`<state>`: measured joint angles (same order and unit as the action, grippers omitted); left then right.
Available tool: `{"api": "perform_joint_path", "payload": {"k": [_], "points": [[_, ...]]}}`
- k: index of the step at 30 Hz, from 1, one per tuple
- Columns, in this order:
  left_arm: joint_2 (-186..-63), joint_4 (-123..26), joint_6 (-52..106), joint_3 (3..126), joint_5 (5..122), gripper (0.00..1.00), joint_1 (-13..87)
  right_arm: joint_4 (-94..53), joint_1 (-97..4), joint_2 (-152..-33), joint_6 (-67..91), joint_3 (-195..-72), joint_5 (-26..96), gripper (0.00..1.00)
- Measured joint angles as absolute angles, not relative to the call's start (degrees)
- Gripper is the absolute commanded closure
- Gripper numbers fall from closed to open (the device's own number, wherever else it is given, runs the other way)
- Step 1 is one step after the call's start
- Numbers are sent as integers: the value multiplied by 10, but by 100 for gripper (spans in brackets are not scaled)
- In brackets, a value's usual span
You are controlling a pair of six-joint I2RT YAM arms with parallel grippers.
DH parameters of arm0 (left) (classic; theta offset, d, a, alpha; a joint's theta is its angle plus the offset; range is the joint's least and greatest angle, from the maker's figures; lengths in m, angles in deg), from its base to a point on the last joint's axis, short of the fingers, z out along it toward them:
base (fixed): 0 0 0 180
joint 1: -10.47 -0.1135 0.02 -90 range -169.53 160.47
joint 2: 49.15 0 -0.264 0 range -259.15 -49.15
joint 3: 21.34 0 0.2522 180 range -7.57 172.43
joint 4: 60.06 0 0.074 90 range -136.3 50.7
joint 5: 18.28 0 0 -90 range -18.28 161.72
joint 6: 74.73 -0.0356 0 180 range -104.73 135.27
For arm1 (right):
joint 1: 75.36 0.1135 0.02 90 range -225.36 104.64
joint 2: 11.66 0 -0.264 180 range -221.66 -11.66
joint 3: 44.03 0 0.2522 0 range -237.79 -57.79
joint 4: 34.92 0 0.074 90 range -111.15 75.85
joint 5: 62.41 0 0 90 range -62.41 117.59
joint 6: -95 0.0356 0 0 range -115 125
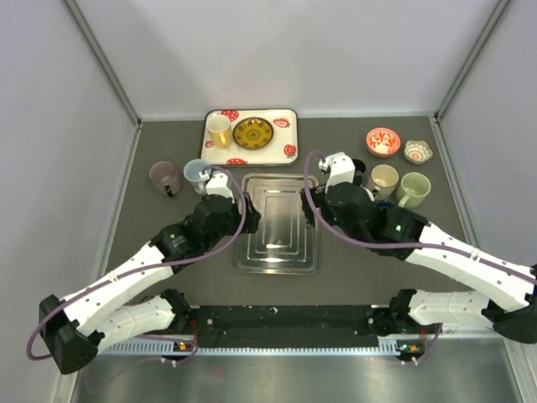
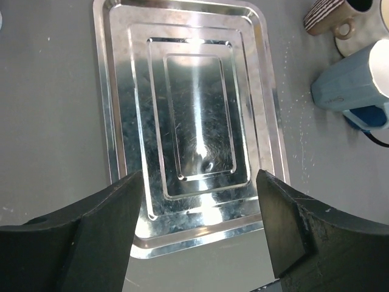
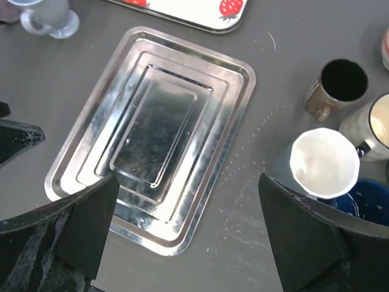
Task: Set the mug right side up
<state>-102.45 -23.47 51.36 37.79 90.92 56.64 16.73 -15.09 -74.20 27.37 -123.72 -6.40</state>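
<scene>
A pale blue mug (image 3: 324,163) with a white inside stands on the dark table right of the steel tray (image 3: 182,109), its mouth facing up. The left wrist view shows the same mug (image 2: 352,82) at the right edge. In the top view the right arm covers it. My right gripper (image 3: 188,179) is open over the tray's right edge; its right finger (image 3: 304,231) is just left of the mug and apart from it. My left gripper (image 2: 199,176) is open over the tray's left edge, with nothing between the fingers.
Around the mug stand a dark mug (image 3: 340,85), a cream mug (image 3: 377,125), a dark blue piece (image 3: 371,201) and a green mug (image 1: 413,190). Farther back lie two small bowls (image 1: 383,141). Left of the steel tray are a mauve mug (image 1: 165,177) and another pale blue mug (image 1: 196,174). The strawberry tray (image 1: 285,126) holds a yellow mug (image 1: 219,130).
</scene>
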Motion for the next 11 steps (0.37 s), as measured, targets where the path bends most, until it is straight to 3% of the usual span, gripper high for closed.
{"api": "perform_joint_path", "payload": {"k": [8, 11], "points": [[-1030, -194, 553, 388, 895, 21, 566, 31, -151, -664, 227, -1097, -35, 1], [-1015, -218, 515, 376, 860, 15, 566, 9, -151, -653, 220, -1064, -23, 1]]}}
